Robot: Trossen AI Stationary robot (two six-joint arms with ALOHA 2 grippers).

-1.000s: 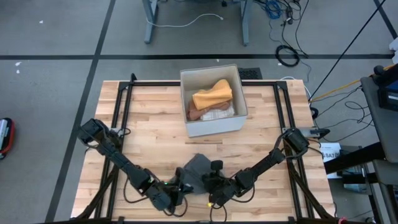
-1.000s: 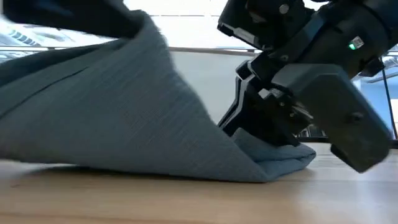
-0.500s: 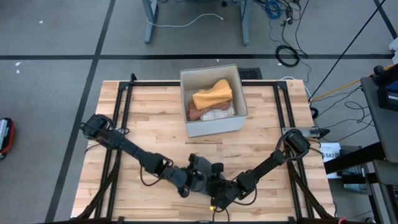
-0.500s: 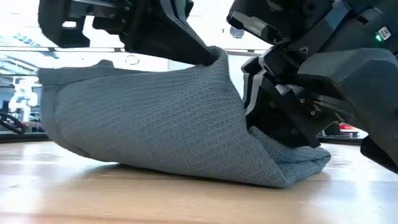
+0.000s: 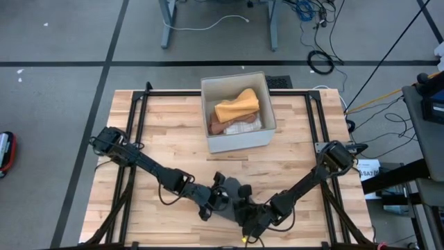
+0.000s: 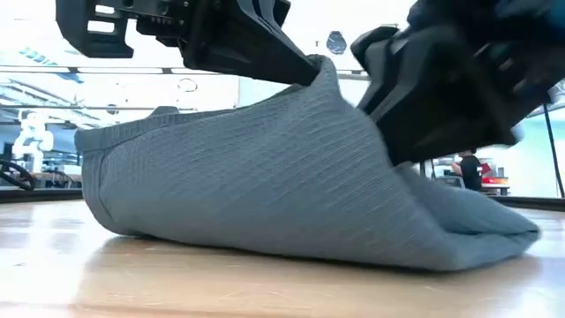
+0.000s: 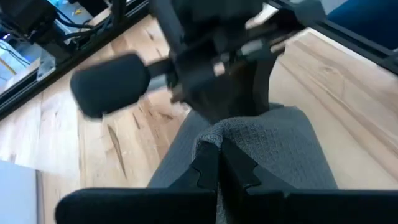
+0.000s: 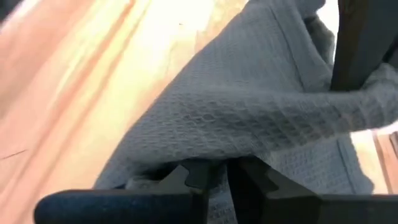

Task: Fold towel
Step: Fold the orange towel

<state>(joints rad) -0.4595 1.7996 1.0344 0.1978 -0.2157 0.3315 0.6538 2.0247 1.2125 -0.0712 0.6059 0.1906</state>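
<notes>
Left gripper (image 5: 220, 195) clamped on towel (image 5: 234, 194) edge, lifted to carry fold over. Right gripper (image 5: 248, 220) pinching lower layer near front table (image 5: 166, 153) edge, lifting and moving it. Towel front-centre, tented between both. Farther back: box (image 5: 237, 142) of cloths.

A grey waffle-weave towel (image 6: 282, 185) lies bunched near the front edge of the wooden tabletop (image 5: 173, 139), one corner drawn up into a peak, its lower layers resting flat on the wood.
</notes>
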